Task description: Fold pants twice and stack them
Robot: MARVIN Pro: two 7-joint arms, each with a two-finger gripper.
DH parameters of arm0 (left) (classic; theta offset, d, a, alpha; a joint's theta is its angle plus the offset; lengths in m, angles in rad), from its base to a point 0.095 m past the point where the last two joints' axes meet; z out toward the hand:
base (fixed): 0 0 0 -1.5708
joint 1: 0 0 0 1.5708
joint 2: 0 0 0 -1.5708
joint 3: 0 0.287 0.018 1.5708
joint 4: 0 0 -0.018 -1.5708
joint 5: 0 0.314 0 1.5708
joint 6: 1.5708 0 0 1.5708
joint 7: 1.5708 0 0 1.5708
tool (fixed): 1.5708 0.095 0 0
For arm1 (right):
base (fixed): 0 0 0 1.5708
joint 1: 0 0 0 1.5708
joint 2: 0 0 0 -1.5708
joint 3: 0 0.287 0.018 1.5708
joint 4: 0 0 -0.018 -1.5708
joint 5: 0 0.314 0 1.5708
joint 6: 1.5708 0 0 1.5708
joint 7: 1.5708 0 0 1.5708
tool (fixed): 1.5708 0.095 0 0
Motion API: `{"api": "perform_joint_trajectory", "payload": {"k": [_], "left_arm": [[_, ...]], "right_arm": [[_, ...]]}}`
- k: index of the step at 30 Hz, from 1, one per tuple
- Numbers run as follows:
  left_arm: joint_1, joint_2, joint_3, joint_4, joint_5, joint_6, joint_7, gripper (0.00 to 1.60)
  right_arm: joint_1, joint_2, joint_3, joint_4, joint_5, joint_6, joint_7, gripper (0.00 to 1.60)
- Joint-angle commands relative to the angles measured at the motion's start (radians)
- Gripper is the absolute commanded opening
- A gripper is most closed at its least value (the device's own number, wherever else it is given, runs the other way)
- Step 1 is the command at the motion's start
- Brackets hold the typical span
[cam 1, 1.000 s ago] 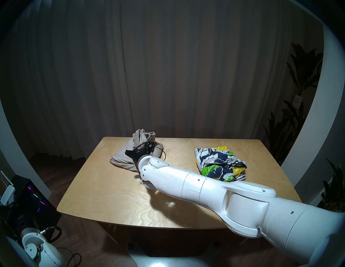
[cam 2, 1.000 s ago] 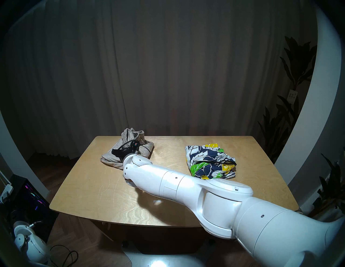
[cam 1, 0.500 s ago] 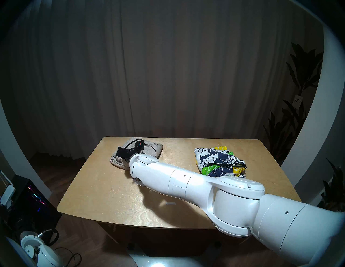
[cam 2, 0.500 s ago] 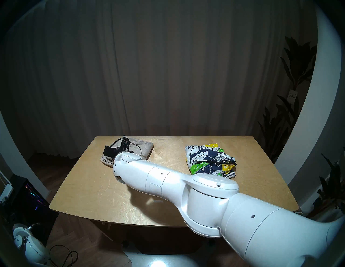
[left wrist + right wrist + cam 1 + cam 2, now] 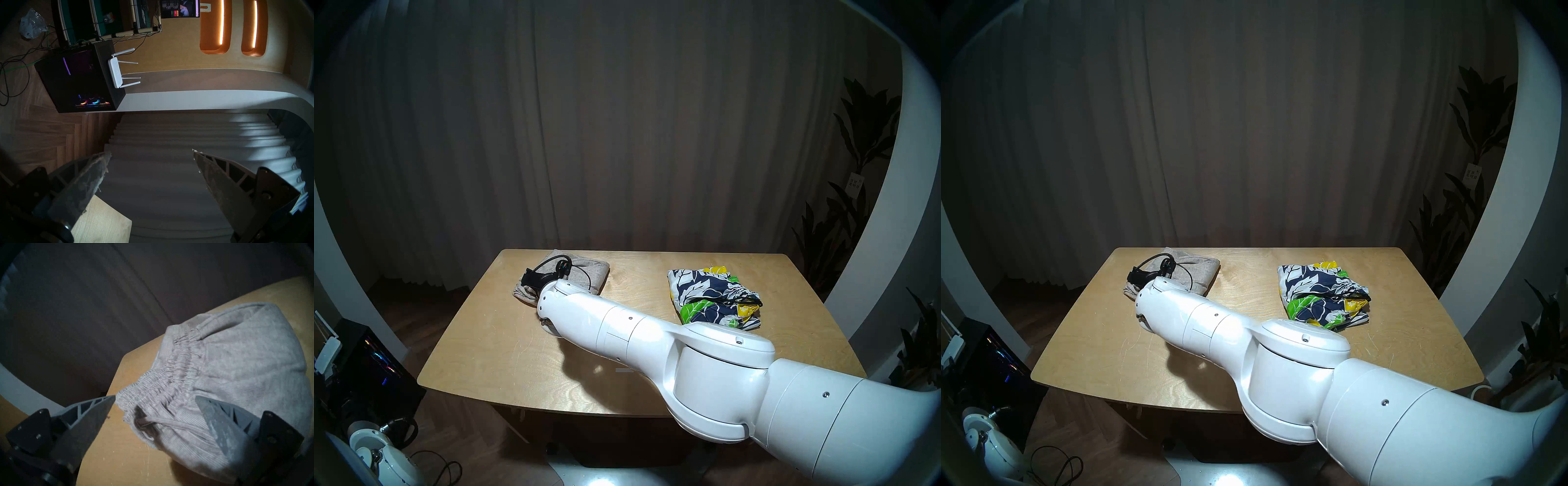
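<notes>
Right wrist view: the right gripper (image 5: 154, 399) has its two dark ribbed fingers (image 5: 95, 414) spread wide, with nothing between them. Just past the tips lie the plain light grey-beige knit pants (image 5: 237, 372), folded into a bundle on the pale wooden table (image 5: 122, 455); the gathered elastic waist faces the gripper, and one finger hangs over the fabric, though whether it touches is hard to tell from this angle.

From the head views, the grey-beige bundle (image 5: 585, 271) sits at the table's far left corner, the right arm stretched across the tabletop (image 5: 504, 339) toward it. The navy, white, green and yellow floral shorts (image 5: 711, 292) lie crumpled at the far right, well apart from the pants, a black drawstring showing along the folds.

In the left wrist view the left gripper (image 5: 151, 152) is off the table, fingers wide apart and empty, aimed at a pleated curtain (image 5: 169, 169) and a black computer case (image 5: 76, 79) on the floor.
</notes>
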Motion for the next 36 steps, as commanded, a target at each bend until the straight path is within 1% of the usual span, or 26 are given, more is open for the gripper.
{"api": "perform_joint_trajectory", "payload": {"k": [1, 10, 16, 25, 31, 32, 36], "left_arm": [[-0.012, 0.014, -0.012, -0.014, 0.006, 0.029, -0.02, 1.6], [-0.035, 0.034, 0.001, -0.014, 0.01, 0.07, -0.024, 1.6], [-0.057, 0.05, 0.019, -0.014, 0.015, 0.094, -0.028, 1.6], [-0.08, 0.064, 0.057, -0.014, 0.032, 0.106, -0.036, 1.6], [-0.095, 0.072, 0.08, -0.014, 0.047, 0.107, -0.042, 1.6], [-0.101, 0.076, 0.087, -0.014, 0.051, 0.107, -0.042, 1.6], [-0.111, 0.083, 0.096, -0.014, 0.055, 0.11, -0.04, 1.6]], "right_arm": [[-0.006, -0.049, 0.073, 0.056, 0.072, -0.017, -0.024, 1.6], [0.007, -0.049, 0.144, 0.112, 0.151, -0.011, -0.057, 1.6], [0.029, -0.049, 0.168, 0.152, 0.172, -0.003, -0.067, 1.6], [0.035, -0.049, 0.179, 0.168, 0.187, 0.017, -0.086, 1.6], [0.02, -0.028, 0.179, 0.153, 0.193, 0.031, -0.124, 1.6], [0.013, -0.022, 0.179, 0.151, 0.197, 0.036, -0.141, 1.6], [0.002, -0.014, 0.179, 0.146, 0.199, 0.042, -0.158, 1.6]]}}
